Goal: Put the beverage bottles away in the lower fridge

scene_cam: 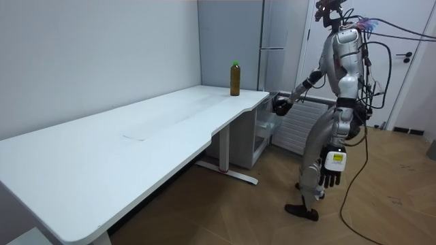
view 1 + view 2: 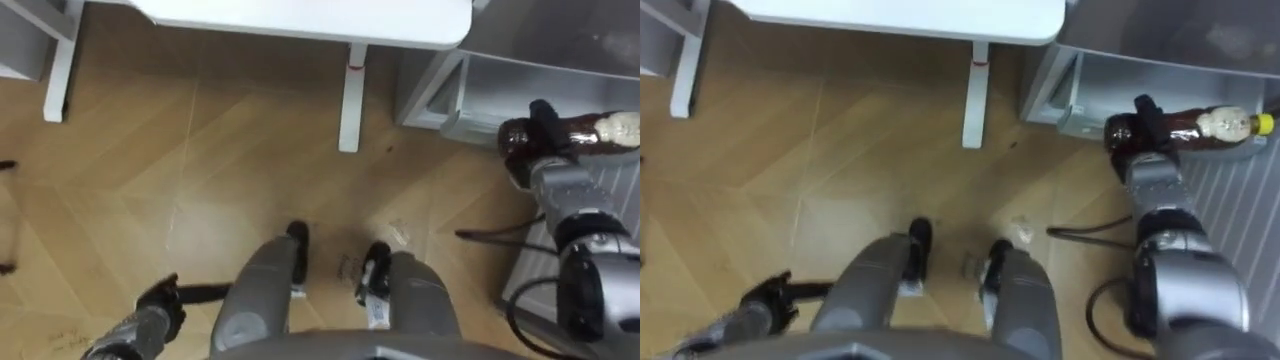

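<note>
A brown drink bottle (image 2: 1200, 128) with a pale label and a yellow cap lies sideways in my right hand (image 2: 1145, 130), whose fingers are curled round its dark end. I hold it out at arm's length in front of the open lower fridge compartment (image 2: 500, 85), a grey box low beside the table. In the room view that right hand (image 1: 279, 104) reaches toward the fridge (image 1: 272, 41). A second brown bottle (image 1: 235, 78) with a green cap stands upright on the white table's far corner. My left hand (image 2: 160, 300) hangs by my side with relaxed fingers and holds nothing.
The white table (image 2: 300, 20) runs along my left front, its leg (image 2: 350, 95) close to the fridge opening. A ribbed white panel (image 2: 600, 200) stands to my right under the arm. I stand on wooden floor (image 2: 200, 180) facing the fridge.
</note>
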